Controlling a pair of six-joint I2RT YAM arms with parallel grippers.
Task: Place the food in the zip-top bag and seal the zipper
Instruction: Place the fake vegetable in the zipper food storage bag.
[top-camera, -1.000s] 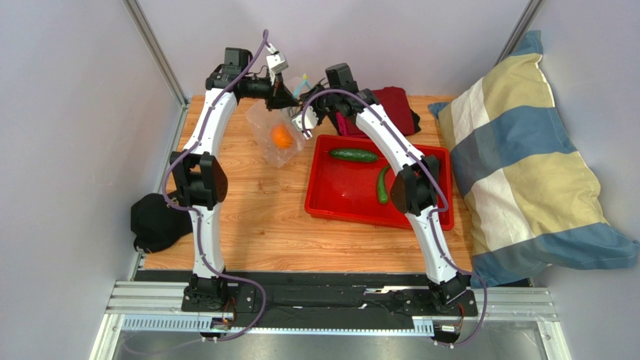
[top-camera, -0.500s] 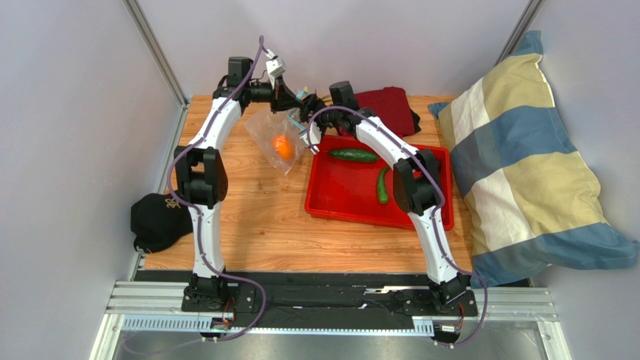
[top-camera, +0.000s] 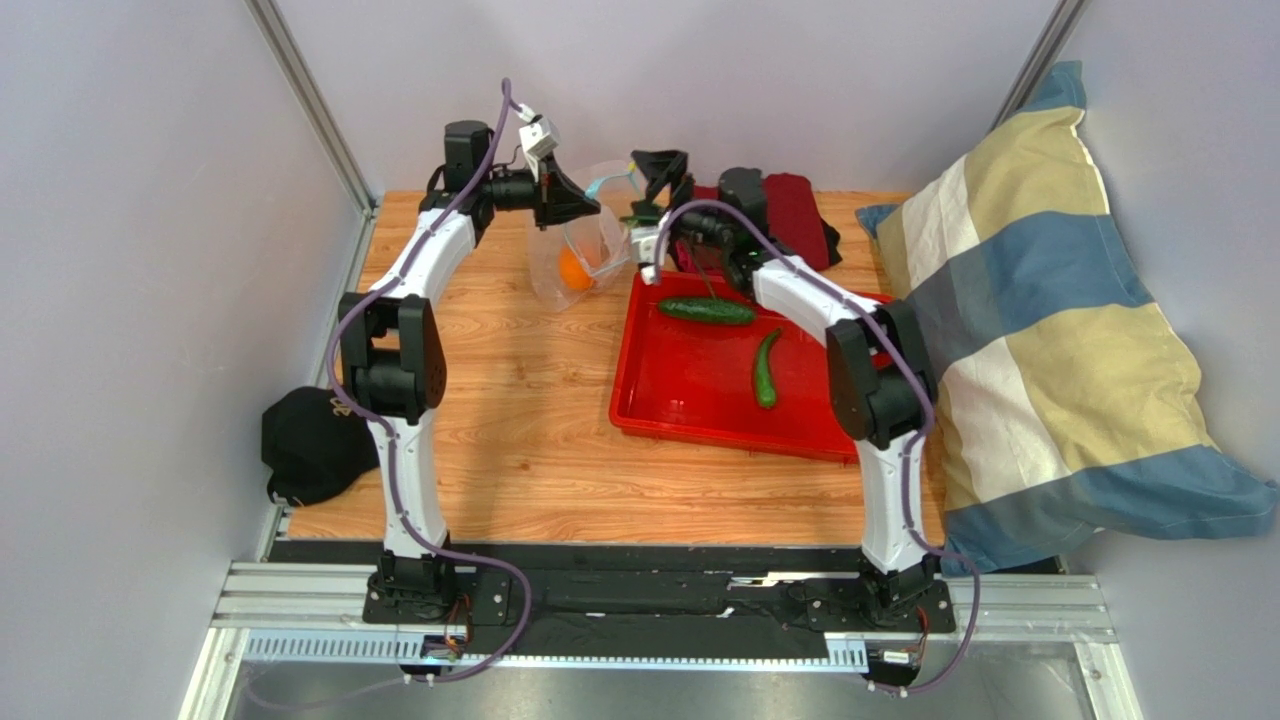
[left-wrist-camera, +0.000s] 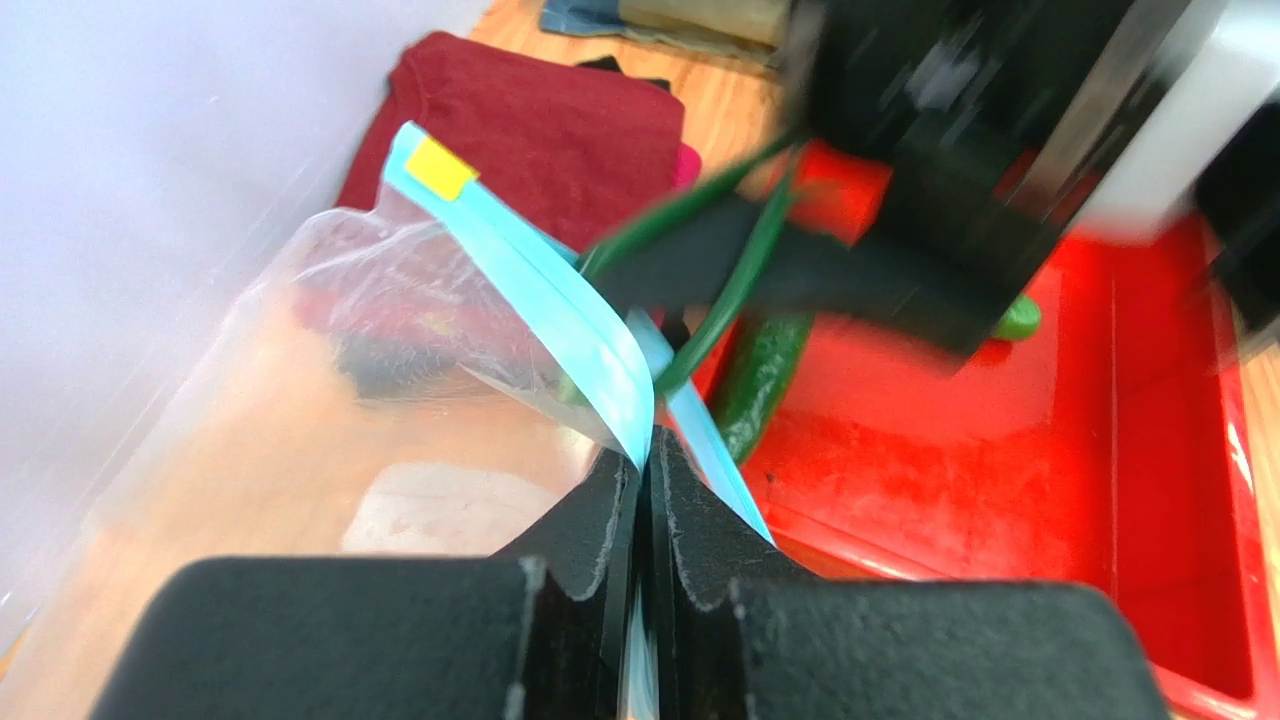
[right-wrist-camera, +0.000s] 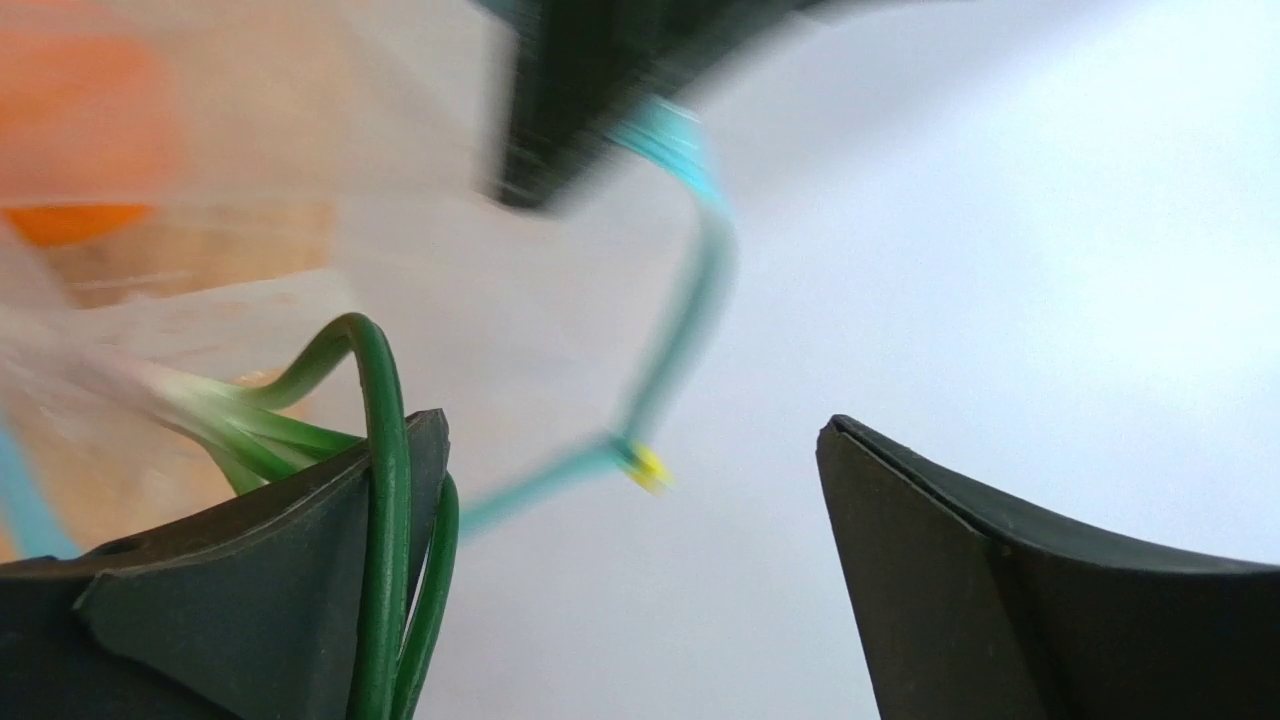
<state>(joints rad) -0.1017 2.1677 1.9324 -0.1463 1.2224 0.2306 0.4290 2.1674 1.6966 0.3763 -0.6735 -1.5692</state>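
The zip-top bag (top-camera: 576, 258) hangs at the far side of the counter (top-camera: 511, 450), just left of the red tray (top-camera: 684, 413). I judge it is held up like this so that its mouth gapes toward the right arm. My left hand (left-wrist-camera: 646, 477) is clenched on the bag's rim with the bluish zipper (left-wrist-camera: 559, 318) pinched flat between its fingers. That keeps the mouth high while the body sags under the orange fruit (top-camera: 571, 267) lying inside. My right hand (right-wrist-camera: 631, 438) is released, fingers wide apart, right at the bag's mouth. The green onion (right-wrist-camera: 385, 503) is draped over one finger, and its pale end appears to reach into the plastic, so I take it as being let go rather than gripped. The zipper is unsealed, and I judge that step must wait for the rest of the food. Counting: one bag, one orange fruit in it, one green onion at the mouth, and two long green vegetables in the tray, one (top-camera: 706, 311) across its far part and one (top-camera: 768, 368) nearer and to the right. I cannot find a chili or a dark round piece. Farther out there is one dark red cloth (top-camera: 796, 210) at the far edge, one striped pillow (top-camera: 1052, 330) off to the right, and one black cap (top-camera: 308, 443) off to the left.
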